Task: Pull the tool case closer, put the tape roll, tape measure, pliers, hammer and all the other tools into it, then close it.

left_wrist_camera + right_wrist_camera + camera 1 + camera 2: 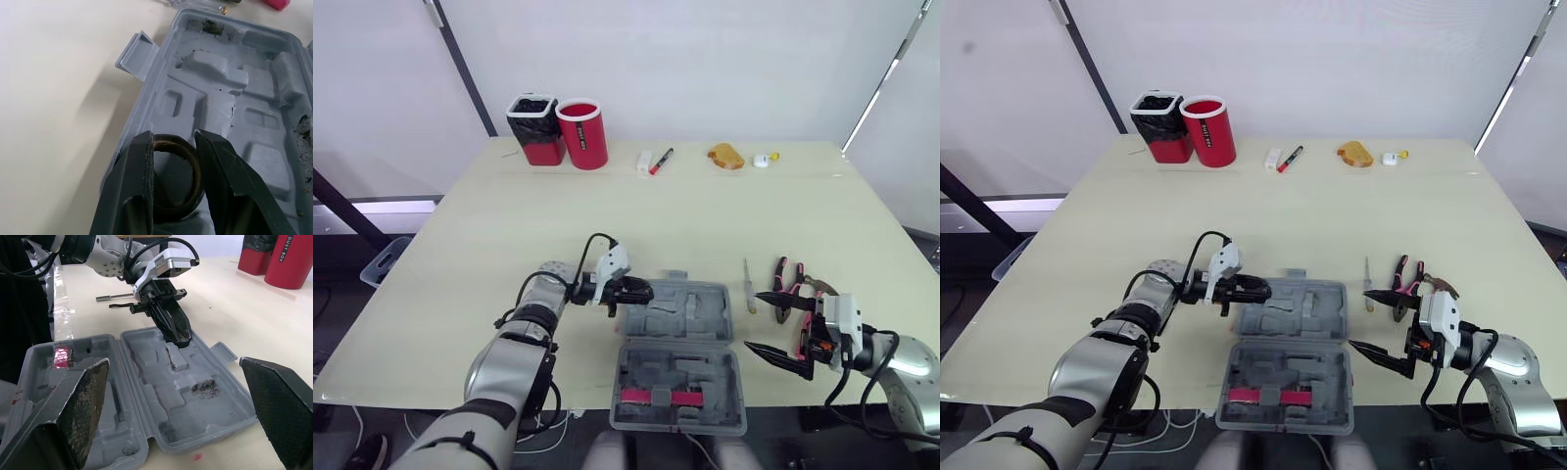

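While your left gripper [644, 292] pinches the tape roll [171, 213] over the far half of the tool case [705, 313], right gripper [754, 321] spread wide, lower and release it.

You've got a case [705, 304] of grey moulded plastic, matt, with dark grime in a few pockets. Your table [607, 215] is pale, smooth and matt. The fingers [80, 406] carry rough, gritty black pads. The tape roll [172, 145] looks dark, slightly glossy.
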Controlling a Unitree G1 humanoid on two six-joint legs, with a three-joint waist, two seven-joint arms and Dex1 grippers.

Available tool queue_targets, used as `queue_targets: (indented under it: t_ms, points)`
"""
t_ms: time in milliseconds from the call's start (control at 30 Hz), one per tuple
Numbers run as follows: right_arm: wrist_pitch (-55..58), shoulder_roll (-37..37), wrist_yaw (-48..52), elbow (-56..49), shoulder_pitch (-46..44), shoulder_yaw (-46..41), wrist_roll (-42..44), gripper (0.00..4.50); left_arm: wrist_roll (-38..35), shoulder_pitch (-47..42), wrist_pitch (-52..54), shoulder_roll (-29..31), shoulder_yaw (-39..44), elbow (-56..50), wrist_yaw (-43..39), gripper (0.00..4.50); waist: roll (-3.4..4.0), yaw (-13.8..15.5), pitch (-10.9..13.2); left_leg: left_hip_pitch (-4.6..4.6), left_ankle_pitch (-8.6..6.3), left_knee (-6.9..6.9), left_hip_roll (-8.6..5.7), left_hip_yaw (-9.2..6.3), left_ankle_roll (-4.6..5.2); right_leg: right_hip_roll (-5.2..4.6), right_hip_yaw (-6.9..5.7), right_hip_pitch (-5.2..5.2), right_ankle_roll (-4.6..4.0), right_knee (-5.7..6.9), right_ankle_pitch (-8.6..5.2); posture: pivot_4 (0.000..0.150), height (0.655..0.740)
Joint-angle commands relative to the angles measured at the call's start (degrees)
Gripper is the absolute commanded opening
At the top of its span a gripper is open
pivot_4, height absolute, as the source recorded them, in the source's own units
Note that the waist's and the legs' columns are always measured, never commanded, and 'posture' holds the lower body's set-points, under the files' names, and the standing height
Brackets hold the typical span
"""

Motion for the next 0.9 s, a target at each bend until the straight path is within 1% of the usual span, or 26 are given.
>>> queue_targets:
  t_ms: [33,133,267,400,467,533,600,767,800,900]
  points:
    - [-0.95,0.56,-0.78,0.15,0.47,-1.32,1.01,4.50,-4.05,0.20,0.25,0.61,3.40,-3.86,-2.91,1.43,-0.01,-0.01,0.01,-0.01,0.00,0.00,0.00,-0.01,0.00,0.00,-0.01,0.00,0.00,0.00,0.00,0.150,0.7400]
    - [-1.52,1.23,-2.70,0.97,0.86,-2.66,0.82,4.50,-6.84,1.64,1.33,2.01,5.31,-8.62,-5.09,1.43,-0.01,-0.01,0.01,-0.02,0.00,0.00,0.00,-0.01,0.00,0.00,-0.01,-0.01,0.00,0.00,0.00,0.150,0.7400]
    - [-1.26,1.11,-6.44,1.97,1.79,-6.42,1.38,4.50,-11.62,8.14,6.29,6.23,8.15,-21.66,-6.50,1.43,0.01,-0.33,0.01,0.00,0.00,0.00,0.02,0.00,0.00,-0.01,0.04,-0.02,-0.01,0.03,0.00,0.150,0.7400]
    - [-0.18,0.40,-8.25,2.07,4.76,-10.87,2.80,4.50,-16.74,17.98,12.98,11.85,12.66,-36.67,-3.59,1.43,0.02,-0.16,0.01,0.05,0.00,-0.02,0.07,-0.05,0.00,-0.02,0.06,-0.03,-0.01,0.09,0.00,0.150,0.7400]
    - [0.15,0.51,-9.54,1.93,7.10,-13.60,3.68,4.50,-19.39,24.88,17.00,14.86,16.27,-44.11,-0.93,1.43,0.03,-0.20,0.01,0.06,0.00,-0.02,0.09,-0.09,0.00,-0.04,0.07,-0.04,-0.01,0.10,-0.01,0.150,0.7400]
    - [-0.17,0.59,-10.61,2.23,9.54,-15.88,3.91,4.50,-21.08,32.06,20.01,17.61,20.02,-49.22,2.15,1.43,0.03,-0.17,0.01,0.11,-0.01,-0.08,0.13,-0.13,-0.01,-0.09,0.12,-0.03,-0.02,0.11,-0.01,0.150,0.7400]
    - [-1.26,0.66,-11.38,2.93,11.75,-17.42,2.95,4.50,-21.96,38.64,20.35,18.97,23.64,-51.78,5.31,1.43,0.04,-0.13,0.01,0.18,-0.01,-0.11,0.22,-0.11,-0.01,-0.13,0.14,-0.02,-0.02,0.11,-0.01,0.150,0.7400]
    - [-2.54,1.03,-12.30,3.86,16.49,-20.43,2.59,4.50,-23.10,50.56,19.45,19.48,30.72,-54.99,11.25,1.43,0.08,-0.03,-0.02,0.23,-0.01,-0.11,0.30,-0.03,-0.01,-0.18,0.17,-0.02,-0.04,0.11,-0.03,0.150,0.7400]
    - [-2.14,1.25,-12.66,3.62,17.86,-21.21,3.16,4.50,-23.34,53.61,19.35,19.39,32.22,-55.63,12.15,1.43,0.08,0.02,-0.02,0.25,-0.01,-0.12,0.35,0.02,-0.01,-0.19,0.22,-0.03,-0.20,0.11,-0.13,0.150,0.7400]
    - [-0.92,1.59,-13.45,2.82,20.26,-22.58,4.40,4.50,-24.02,58.85,19.42,19.01,34.44,-57.16,13.84,1.43,0.06,0.03,-0.04,0.25,-0.01,-0.15,0.39,0.03,-0.02,-0.19,0.21,-0.04,-0.23,0.10,-0.15,0.150,0.7400]
